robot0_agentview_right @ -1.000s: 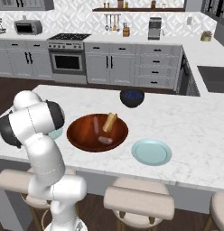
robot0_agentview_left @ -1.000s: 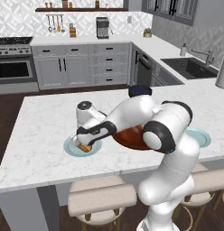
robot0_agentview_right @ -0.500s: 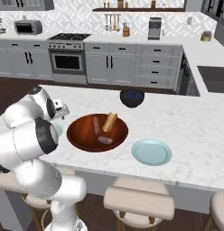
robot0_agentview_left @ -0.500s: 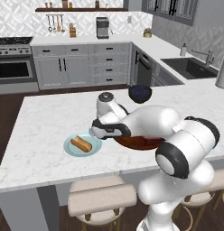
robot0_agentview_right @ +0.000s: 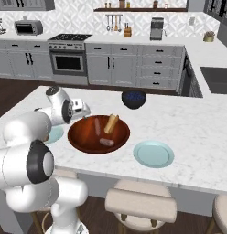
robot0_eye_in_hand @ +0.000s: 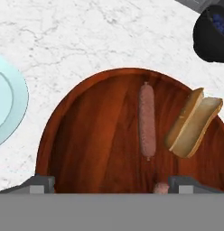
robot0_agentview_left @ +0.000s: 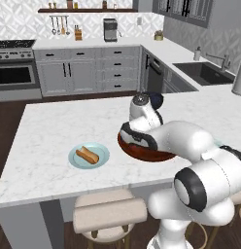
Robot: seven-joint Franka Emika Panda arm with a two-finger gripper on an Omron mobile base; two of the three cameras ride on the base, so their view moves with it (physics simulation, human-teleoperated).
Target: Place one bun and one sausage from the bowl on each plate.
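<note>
I take the wooden bowl (robot0_agentview_right: pixel 99 135) as my landmark and go from left to right. In the left base view, to the left of the bowl (robot0_agentview_left: pixel 142 150) on the marble counter (robot0_agentview_left: pixel 54 126), I see a light-blue plate (robot0_agentview_left: pixel 89 156) with one bun (robot0_agentview_left: pixel 87 155) lying on it. In the hand view the edge of a plate (robot0_eye_in_hand: pixel 7 106) shows just beside the left side of the bowl (robot0_eye_in_hand: pixel 86 135), not touching it. My gripper (robot0_eye_in_hand: pixel 112 185) hangs over the near rim of the bowl with its two fingertips (robot0_eye_in_hand: pixel 40 183) far apart and nothing between them, so it is open and empty. Inside the bowl one sausage (robot0_eye_in_hand: pixel 147 126) lies about in the middle, and the end of a second sausage (robot0_eye_in_hand: pixel 161 187) shows near the right fingertip. Right of the long sausage the other bun (robot0_eye_in_hand: pixel 193 122) lies split open, leaning toward the bowl's wall. In the right base view the second plate (robot0_agentview_right: pixel 153 153) sits to the right of the bowl, near but apart, and it is bare. A small dark bowl (robot0_agentview_right: pixel 134 98) stands behind the wooden bowl, a little to the right
</note>
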